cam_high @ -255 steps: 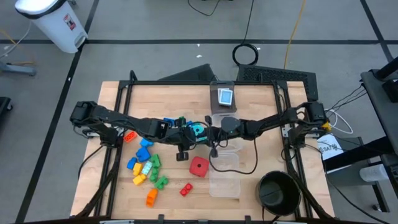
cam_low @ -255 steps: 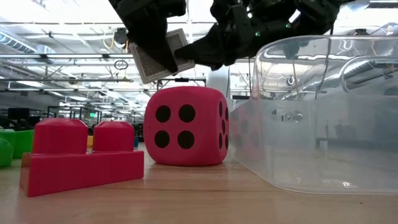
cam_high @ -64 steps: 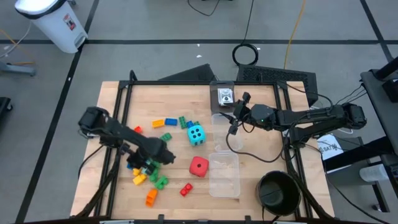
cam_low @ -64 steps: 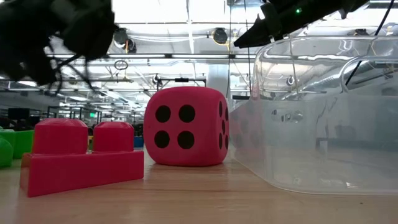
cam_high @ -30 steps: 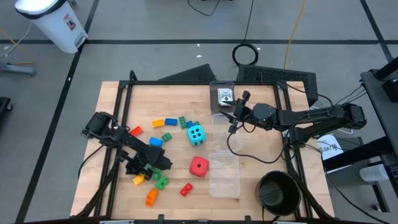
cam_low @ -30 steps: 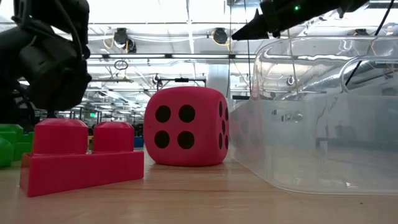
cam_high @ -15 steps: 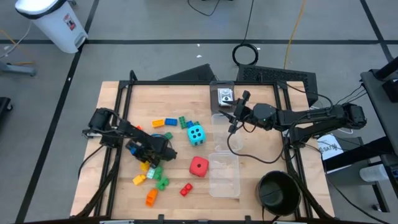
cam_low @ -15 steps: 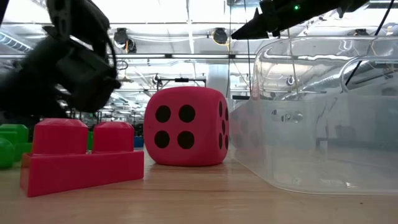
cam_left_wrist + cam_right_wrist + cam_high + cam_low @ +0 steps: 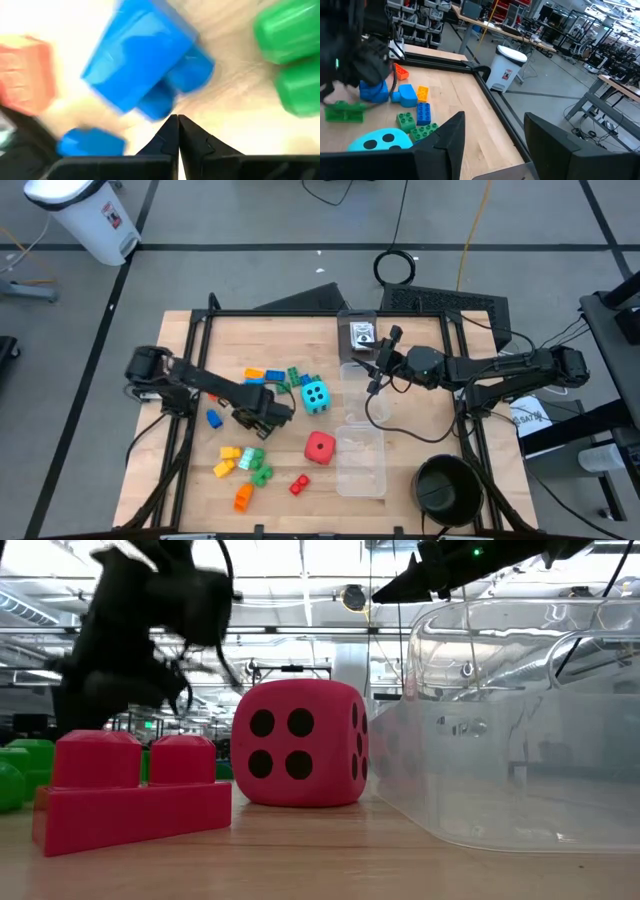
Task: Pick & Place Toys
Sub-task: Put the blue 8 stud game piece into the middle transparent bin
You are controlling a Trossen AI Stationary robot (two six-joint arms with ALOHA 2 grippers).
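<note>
Loose toys lie on the table's left half: orange (image 9: 253,373), blue (image 9: 272,375) and green (image 9: 295,375) bricks, a cyan die (image 9: 314,395), a red die (image 9: 319,447), a red brick (image 9: 299,484) and yellow and green bricks (image 9: 245,460). My left gripper (image 9: 272,412) points down, shut and with nothing between its fingers. Its tips (image 9: 175,120) hang just short of a blue brick (image 9: 145,65), with a green brick (image 9: 295,50) beside it. My right gripper (image 9: 374,374) is held level above the clear boxes, open (image 9: 495,135) and with nothing in it.
Three clear boxes stand in a row at mid-table: a far one (image 9: 357,335) with a card inside, a middle one (image 9: 360,408) and a near one (image 9: 360,465). A black bowl (image 9: 445,490) sits at the near right corner. Another blue brick (image 9: 213,419) lies on the near side of my left arm.
My left gripper has gone left from near the cyan die to the loose bricks, dropping and turning at the wrist. Its fingers have closed. The yellow and green bricks it covered now show.
</note>
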